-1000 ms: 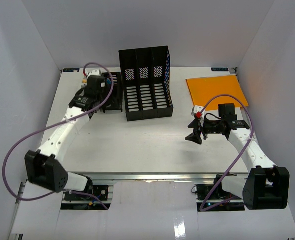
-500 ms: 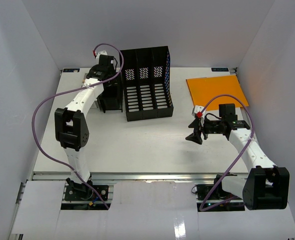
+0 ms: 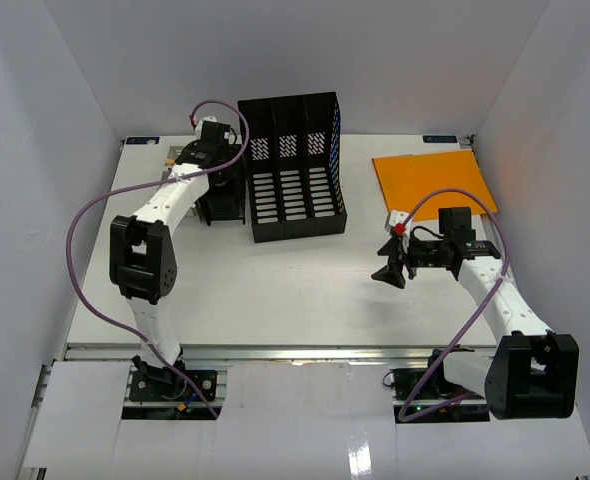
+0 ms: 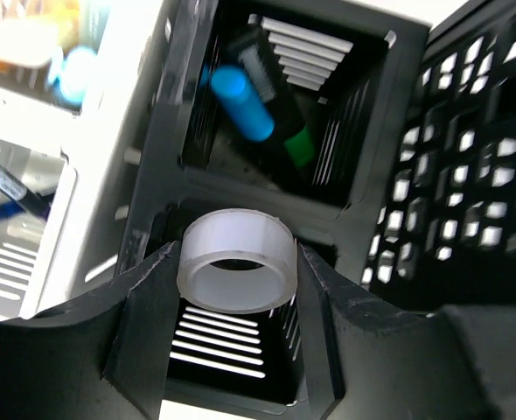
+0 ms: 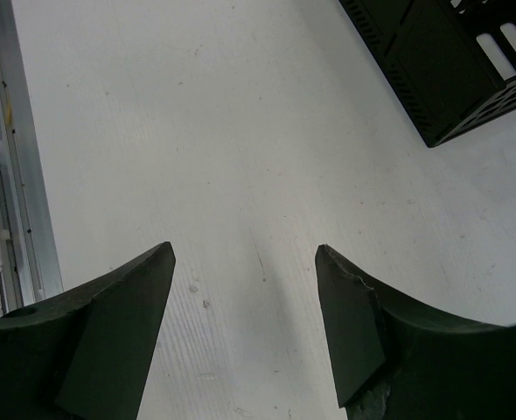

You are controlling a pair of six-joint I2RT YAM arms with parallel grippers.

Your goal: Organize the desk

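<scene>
The left gripper (image 4: 236, 262) pinches a roll of tape (image 4: 237, 284), one finger (image 4: 144, 306) pressed on each side of the cloudy white ring, whose hole faces up. Directly under it is the near cell of a black pen holder (image 4: 240, 194), its slotted floor showing below the roll; whether the tape touches the holder cannot be told. In the cell just beyond the fingertips lie a blue marker (image 4: 240, 101) and a green one (image 4: 297, 147), leaning against each other. To this gripper's right stands the mesh wall of a black file rack (image 4: 468, 175), close beside the holder, and to its left is a white tray (image 4: 83, 219) with blurred pens in it. The right gripper (image 5: 243, 254) is spread wide with nothing between its fingers — only the bare white desk (image 5: 197, 131) below them. A corner of the rack sits well ahead and to its right, and the metal rail (image 5: 22, 175) runs along its left. From above, the desk (image 3: 275, 280) lies under both arms, walled in pale grey, with the left gripper at its far side beside the rack (image 3: 293, 190) and the right gripper (image 3: 390, 262) over open surface — an orange folder (image 3: 435, 180) lies flat behind its wrist.
</scene>
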